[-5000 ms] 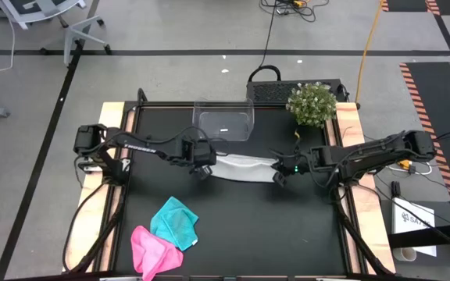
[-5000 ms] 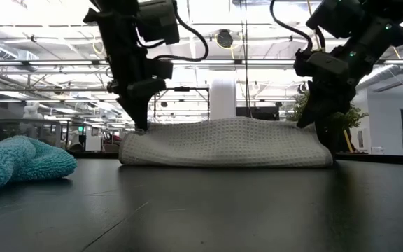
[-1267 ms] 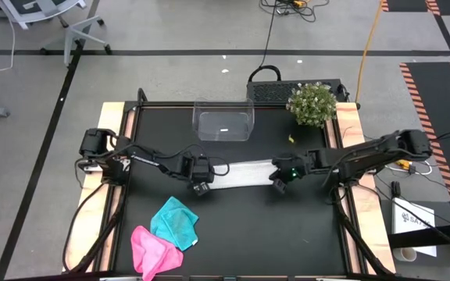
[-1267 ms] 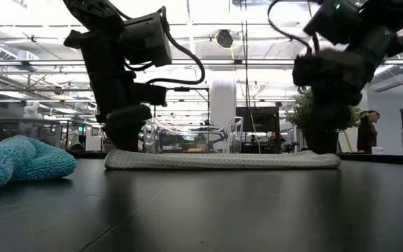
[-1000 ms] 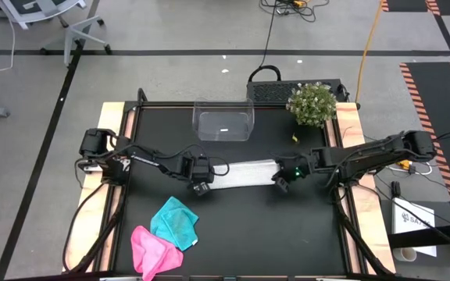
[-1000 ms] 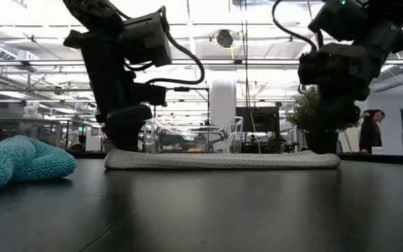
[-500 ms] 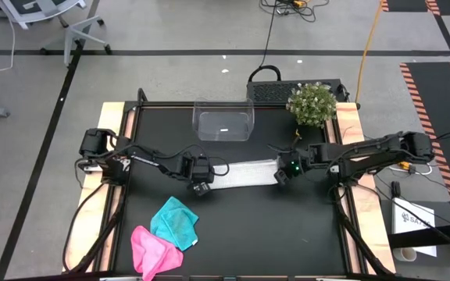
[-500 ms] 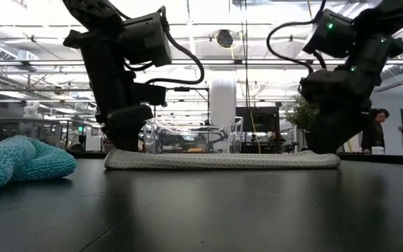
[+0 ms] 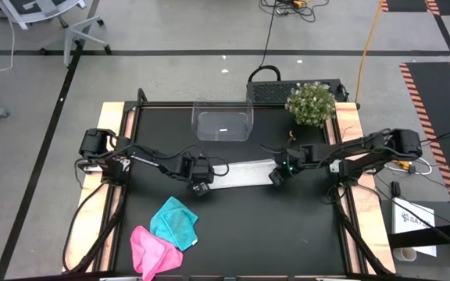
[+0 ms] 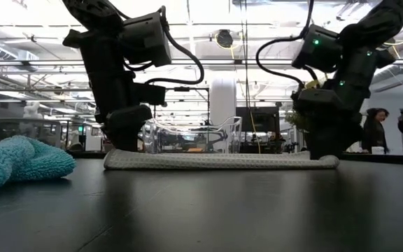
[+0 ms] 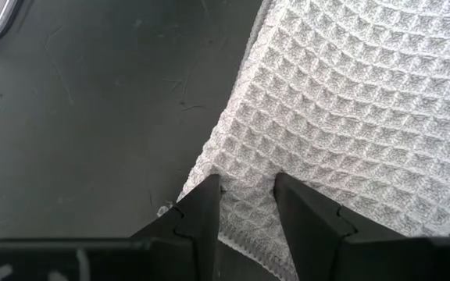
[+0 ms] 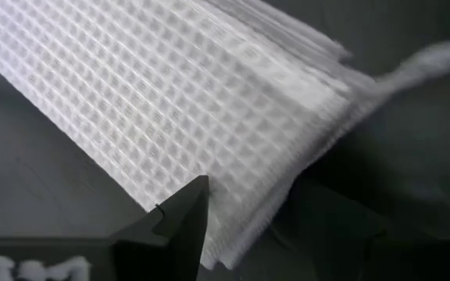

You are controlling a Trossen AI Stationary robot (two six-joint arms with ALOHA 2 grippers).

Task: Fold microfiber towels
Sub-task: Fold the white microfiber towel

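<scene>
While the white towel lies flat in a long strip in the middle of the black table, one pincer sits at each end of it. At one end the left pincer is down on the cloth, and its two dark fingers are apart, with the edge of the bumpy white cloth loose between them. At the other end the right pincer has its fingers apart, with the folded edge of the towel lying loose between them. From above, the left pincer and the right pincer are well apart, with the strip reaching from one to the other. Nearer the front of the table than the left pincer, the teal towel lies in a soft heap, and the pink towel touches it. Beyond the strip stands a clear tub, and a small green plant stands beyond the right pincer
</scene>
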